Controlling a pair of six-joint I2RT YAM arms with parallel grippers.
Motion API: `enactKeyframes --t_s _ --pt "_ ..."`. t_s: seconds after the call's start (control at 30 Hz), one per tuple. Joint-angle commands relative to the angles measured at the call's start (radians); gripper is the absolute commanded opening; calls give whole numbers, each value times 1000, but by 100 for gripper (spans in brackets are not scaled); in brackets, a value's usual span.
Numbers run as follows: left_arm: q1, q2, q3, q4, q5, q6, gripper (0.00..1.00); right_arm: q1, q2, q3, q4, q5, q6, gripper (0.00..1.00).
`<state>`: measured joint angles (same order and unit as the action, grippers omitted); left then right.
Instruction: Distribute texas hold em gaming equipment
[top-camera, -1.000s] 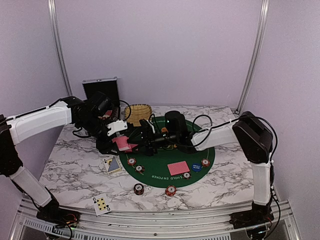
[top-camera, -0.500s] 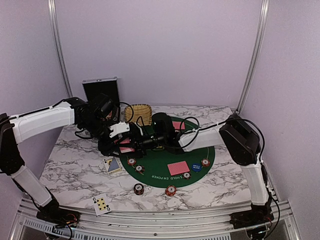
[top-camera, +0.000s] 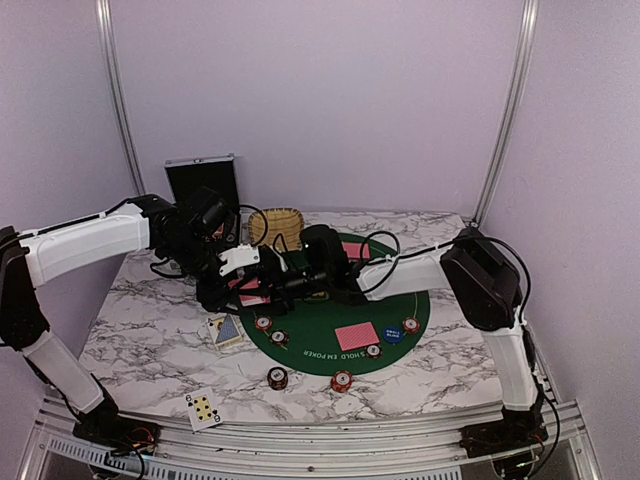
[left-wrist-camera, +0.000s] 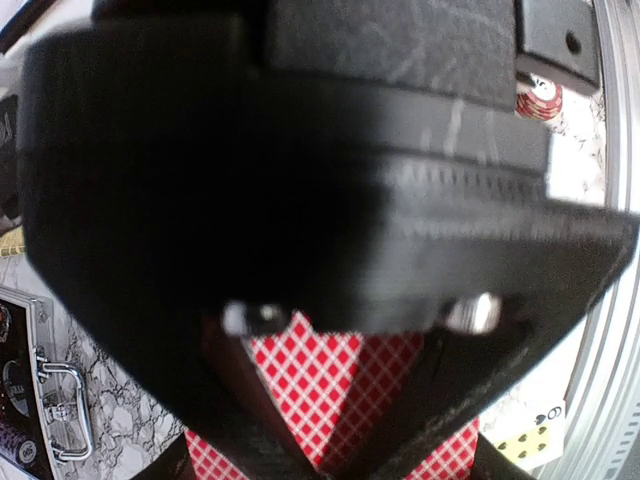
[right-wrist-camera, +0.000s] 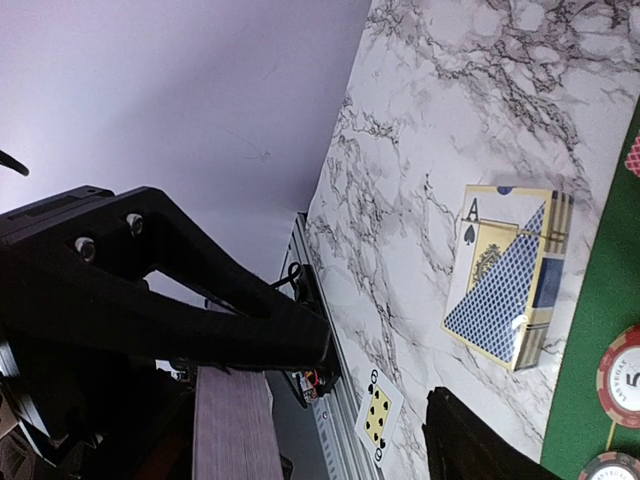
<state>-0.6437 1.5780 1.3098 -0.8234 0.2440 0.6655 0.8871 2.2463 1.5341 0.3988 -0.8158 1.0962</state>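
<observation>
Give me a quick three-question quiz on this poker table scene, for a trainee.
1. True or false: the left gripper is shut on red-backed cards.
2. Which arm's base is nearest the face-up card?
3. The blue disc lies: A in the left gripper; B on the green mat; C on the face-up card.
Key: 1 true; 2 left; 3 B.
</observation>
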Motion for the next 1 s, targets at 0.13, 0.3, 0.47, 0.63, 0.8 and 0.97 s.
enactKeyframes --t_s 0.13,0.3,0.47,0.63,0.8,0.97 --pt "-4 -24 22 -16 8 6 11 -38 -71 -84 -132 60 -92 67" --pt "-4 -27 20 -14 3 5 11 -43 -94 -98 -141 58 -107 60" --pt "-2 -29 19 -14 1 6 11 -52 -115 -112 -147 56 -117 54" --pt "-2 -26 17 -13 -2 8 11 -56 -140 -125 -141 52 -117 49" --pt "-2 -25 16 -11 -1 6 11 -60 -173 -139 -143 56 -117 41" --pt "-1 -26 14 -10 -3 7 10 -66 -205 -152 -143 63 -116 34"
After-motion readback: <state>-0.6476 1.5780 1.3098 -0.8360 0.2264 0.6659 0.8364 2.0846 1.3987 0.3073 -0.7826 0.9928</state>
